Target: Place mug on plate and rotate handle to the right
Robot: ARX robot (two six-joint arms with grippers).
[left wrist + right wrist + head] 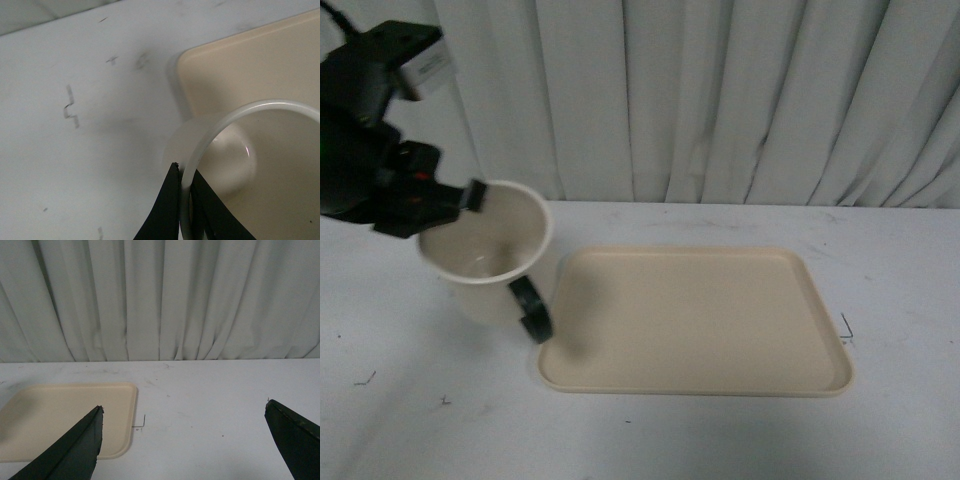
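At the far left of the front view, my left gripper (472, 196) is clenched on the rim of the mug (485, 255). In the left wrist view its 2 black fingers (165, 212) pinch the white rim, 1 on the outside of the wall and 1 on the inside. The mug is tilted, with its opening turned toward the front camera, over the white table (410, 400) just to the left of the plate (695, 320). I cannot tell if its bottom touches the table. The handle (531, 310) points down and to the right, and its lower end is just beside the near left corner of the plate. The plate lies flat on the table in the middle of the view, and the mug is not yet set on it. Further right, my right gripper (184, 407) is released: in the right wrist view its 2 dark tips stand wide apart above the table, 1 in front of the right part of the plate and 1 out to the right of it. A pale pleated curtain (720, 100) hangs behind the table.
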